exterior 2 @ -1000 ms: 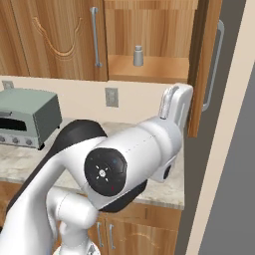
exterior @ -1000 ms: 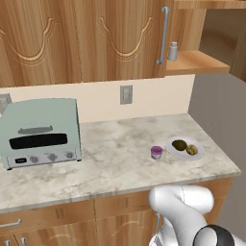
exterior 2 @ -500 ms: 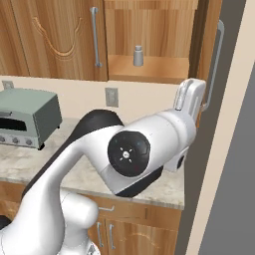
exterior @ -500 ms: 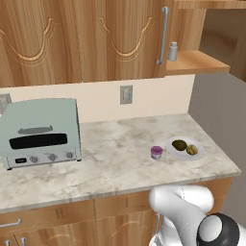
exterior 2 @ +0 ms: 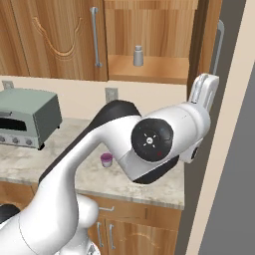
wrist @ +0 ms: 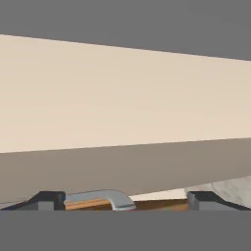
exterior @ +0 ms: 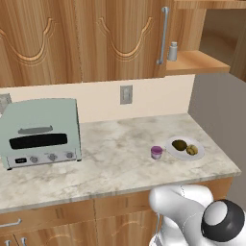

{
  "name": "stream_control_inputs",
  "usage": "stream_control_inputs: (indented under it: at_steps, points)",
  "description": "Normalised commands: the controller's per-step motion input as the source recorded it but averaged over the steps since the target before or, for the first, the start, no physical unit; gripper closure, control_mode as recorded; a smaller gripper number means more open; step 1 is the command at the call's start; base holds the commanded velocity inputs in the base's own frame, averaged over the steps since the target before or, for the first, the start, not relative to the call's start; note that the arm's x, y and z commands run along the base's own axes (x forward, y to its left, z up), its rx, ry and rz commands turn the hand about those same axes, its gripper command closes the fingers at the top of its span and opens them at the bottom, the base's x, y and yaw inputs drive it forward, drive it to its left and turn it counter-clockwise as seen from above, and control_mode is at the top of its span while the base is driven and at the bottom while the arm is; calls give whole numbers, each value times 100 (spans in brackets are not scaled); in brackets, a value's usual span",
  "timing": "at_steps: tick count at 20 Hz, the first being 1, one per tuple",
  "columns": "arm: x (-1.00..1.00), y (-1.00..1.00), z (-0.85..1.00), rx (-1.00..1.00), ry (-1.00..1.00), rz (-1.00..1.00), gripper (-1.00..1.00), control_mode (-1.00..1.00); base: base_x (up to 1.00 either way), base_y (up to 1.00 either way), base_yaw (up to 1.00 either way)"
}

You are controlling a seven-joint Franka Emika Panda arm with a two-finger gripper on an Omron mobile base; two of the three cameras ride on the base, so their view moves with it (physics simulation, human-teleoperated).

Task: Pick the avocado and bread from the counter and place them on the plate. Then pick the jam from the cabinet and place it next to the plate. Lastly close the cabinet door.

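Wall cabinet (exterior 2: 149, 35), cabinet door (exterior 2: 211, 45) open, handle (exterior 2: 218, 47) vertical

White arm raised beside open cabinet door (exterior 2: 215, 55), jam (exterior 2: 106, 159) on counter (exterior 2: 30, 159), gripper probably hidden.

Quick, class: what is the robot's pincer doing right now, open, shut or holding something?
Pincer: open and holding nothing; the silver bar handle of the cabinet door shows between its two finger tips.
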Motion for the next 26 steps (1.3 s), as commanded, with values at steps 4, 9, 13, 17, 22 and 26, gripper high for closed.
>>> stream_control_inputs:
  at_steps: [4, 9, 13, 17, 22, 26]
  points:
    - [33, -18, -8, 0, 0, 0, -100, -100, 0, 0, 0]
    - [28, -20, -24, 2, -1, 5, -100, -100, 0, 0, 0]
    - [18, -15, -59, 5, -3, 20, -100, -100, 0, 0, 0]
    - [66, -8, -48, 3, 0, 17, -100, -100, 0, 0, 0]
    - [68, -3, -38, 2, 0, 17, -100, -100, 0, 0, 0]
    - [12, 51, -9, 2, -1, 27, -100, -100, 0, 0, 0]
